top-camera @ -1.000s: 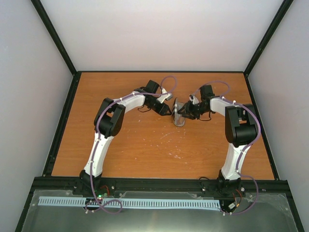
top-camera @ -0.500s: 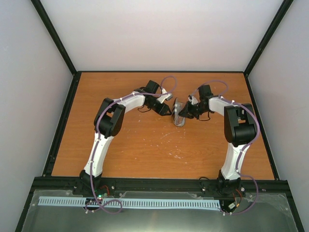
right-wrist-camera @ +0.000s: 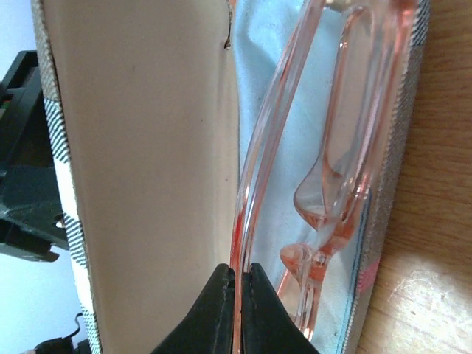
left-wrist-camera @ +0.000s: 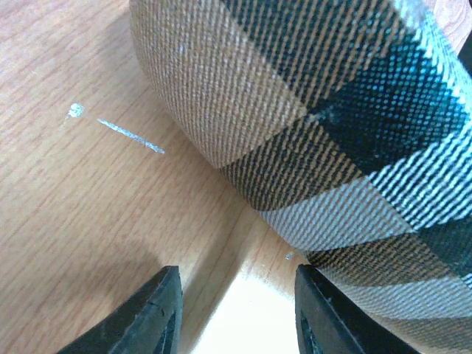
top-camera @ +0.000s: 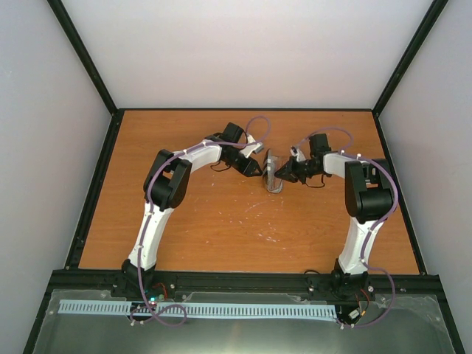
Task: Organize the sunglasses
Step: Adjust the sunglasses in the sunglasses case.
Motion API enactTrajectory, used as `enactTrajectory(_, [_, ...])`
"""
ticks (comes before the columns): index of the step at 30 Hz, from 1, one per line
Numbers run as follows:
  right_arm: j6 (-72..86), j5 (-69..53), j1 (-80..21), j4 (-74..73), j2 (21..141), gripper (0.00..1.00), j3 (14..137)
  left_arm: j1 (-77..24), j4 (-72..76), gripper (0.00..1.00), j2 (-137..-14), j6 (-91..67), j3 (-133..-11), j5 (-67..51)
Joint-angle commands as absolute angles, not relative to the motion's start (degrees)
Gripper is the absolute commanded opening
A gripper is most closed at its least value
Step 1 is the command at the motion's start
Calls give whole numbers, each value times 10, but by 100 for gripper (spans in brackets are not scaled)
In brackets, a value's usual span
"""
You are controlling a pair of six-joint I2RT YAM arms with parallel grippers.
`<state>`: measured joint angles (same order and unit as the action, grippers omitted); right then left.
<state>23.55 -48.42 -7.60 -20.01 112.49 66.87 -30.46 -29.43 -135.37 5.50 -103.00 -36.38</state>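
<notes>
The brown case with grey stripes (top-camera: pixel 274 175) lies open at mid-table. In the right wrist view its pale inner lid (right-wrist-camera: pixel 147 147) stands on the left. The pinkish see-through sunglasses (right-wrist-camera: pixel 346 147) lie in the case on the pale blue cloth (right-wrist-camera: pixel 258 59). My right gripper (right-wrist-camera: pixel 237 273) is shut on a thin temple arm of the sunglasses, at the case's right side (top-camera: pixel 284 174). My left gripper (left-wrist-camera: pixel 236 276) is open and empty, low over the table just beside the case's woven outer shell (left-wrist-camera: pixel 317 110), on its left (top-camera: pixel 257 168).
The orange wooden table (top-camera: pixel 221 221) has black rails along its edges and pale walls on three sides. Small white scratches (left-wrist-camera: pixel 129 135) mark the wood near the case.
My right wrist has shifted slightly, still at the case. The left arm and the case have not visibly moved.
</notes>
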Motion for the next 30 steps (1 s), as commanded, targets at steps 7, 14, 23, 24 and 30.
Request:
enactTrajectory(7, [225,-581,-58,-147,1118,3,668,-316,-290,44,-1330,60,-1031,-362])
enactTrajectory(14, [190,-560,-57,-204,1146,3,688,-317,-291,44,-1331,62,-1032,-361])
enactTrajectory(23, [182,-443,-19,-240,1097,3,689,-318,-292,44,-1332,61,-1034,-360])
enactTrajectory(24, [176,-434,-19,-249,1098,3,693,-318,-292,44,-1334,61,-1034,-361])
enactTrajectory(30, [161,-417,-32,-269,1114,3,701,-319,-293,44,-1337,61,-1038,-360])
